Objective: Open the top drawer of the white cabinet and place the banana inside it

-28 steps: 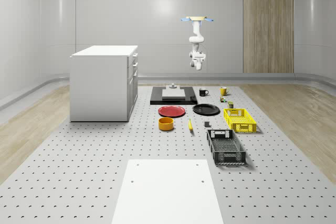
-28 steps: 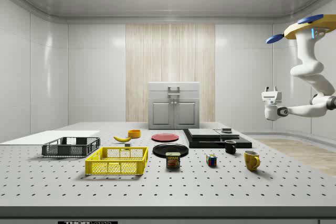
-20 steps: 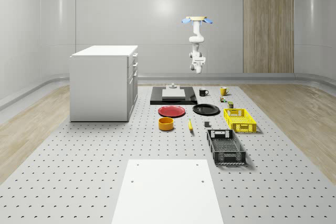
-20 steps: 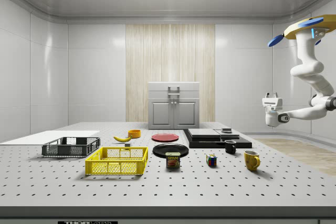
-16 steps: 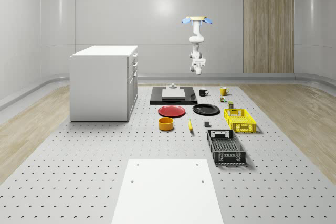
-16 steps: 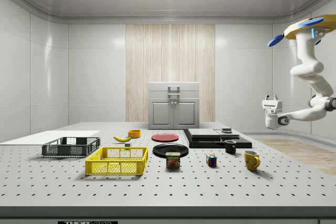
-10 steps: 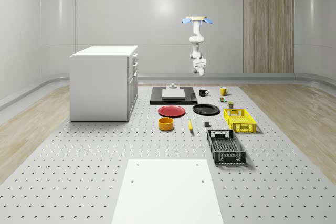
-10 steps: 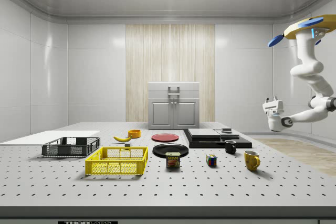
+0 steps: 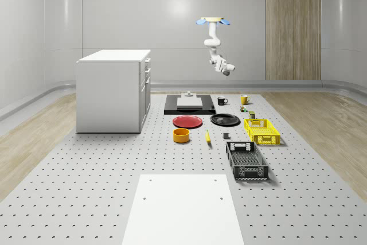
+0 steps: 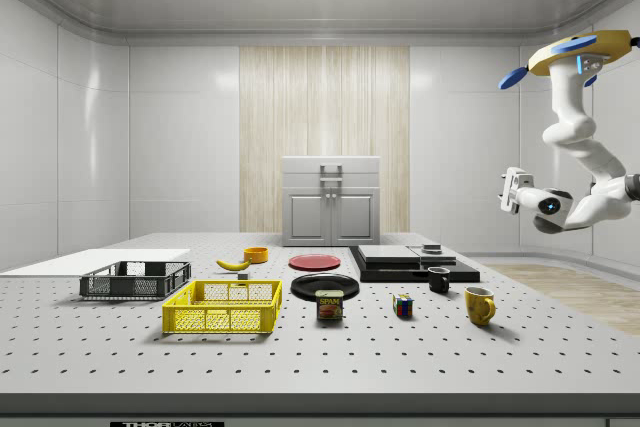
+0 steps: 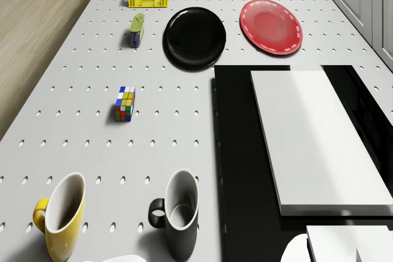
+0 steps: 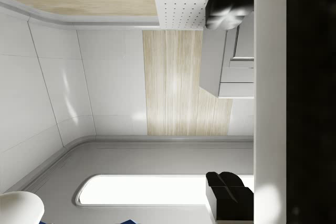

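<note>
- Side view: the arm hangs at upper right, pincer [image 10: 512, 190] in mid-air; banana [image 10: 233, 265] left of centre on the tabletop [image 10: 420, 357].
- Pincer's opening: cannot tell; touching nothing.

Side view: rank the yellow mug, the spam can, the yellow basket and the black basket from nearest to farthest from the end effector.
The end effector hangs high at the side view's right, beyond the table's end.
1. Yellow mug, right side of the table.
2. Spam can, middle.
3. Yellow basket, left of the can.
4. Black basket, far left.
</note>
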### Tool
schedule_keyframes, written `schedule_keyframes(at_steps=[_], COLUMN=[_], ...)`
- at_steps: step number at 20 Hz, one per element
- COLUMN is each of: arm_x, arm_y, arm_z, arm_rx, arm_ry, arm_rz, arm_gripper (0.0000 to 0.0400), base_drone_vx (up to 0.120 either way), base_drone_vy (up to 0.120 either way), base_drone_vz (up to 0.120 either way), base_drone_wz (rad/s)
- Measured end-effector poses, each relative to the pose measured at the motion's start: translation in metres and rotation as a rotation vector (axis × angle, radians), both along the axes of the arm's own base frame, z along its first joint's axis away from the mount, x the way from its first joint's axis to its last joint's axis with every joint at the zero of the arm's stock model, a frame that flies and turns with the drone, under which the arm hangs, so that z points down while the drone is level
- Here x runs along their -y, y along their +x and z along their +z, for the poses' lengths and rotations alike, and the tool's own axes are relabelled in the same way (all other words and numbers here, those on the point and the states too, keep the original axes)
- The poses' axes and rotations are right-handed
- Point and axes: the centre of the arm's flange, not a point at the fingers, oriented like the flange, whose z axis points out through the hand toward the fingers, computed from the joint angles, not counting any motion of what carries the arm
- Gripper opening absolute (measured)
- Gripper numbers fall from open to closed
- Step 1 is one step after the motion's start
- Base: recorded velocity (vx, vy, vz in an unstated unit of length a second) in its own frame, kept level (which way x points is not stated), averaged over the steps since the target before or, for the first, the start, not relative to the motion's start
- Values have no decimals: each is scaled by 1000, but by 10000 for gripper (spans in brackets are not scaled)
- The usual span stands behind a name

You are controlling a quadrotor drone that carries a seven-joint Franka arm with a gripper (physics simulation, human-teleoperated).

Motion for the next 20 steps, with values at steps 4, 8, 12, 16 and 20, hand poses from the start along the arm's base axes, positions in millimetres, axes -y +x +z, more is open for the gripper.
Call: schedule_keyframes(at_steps=[4,8,12,16,20], arm_x=[2,2,2,2,3], arm_y=[0,0,0,0,0], arm_z=[-10,-15,-18,-19,-20], arm_rx=[0,-1,-1,-1,-1], arm_ry=[109,162,188,201,207], arm_rz=[1,2,2,2,2], arm_gripper=[400,400,400,400,400], base_drone_vx=[120,120,120,120,120], base_drone_vy=[-120,-120,-120,-120,-120], base_drone_vz=[120,120,120,120,120], base_drone_wz=[0,0,0,0,0])
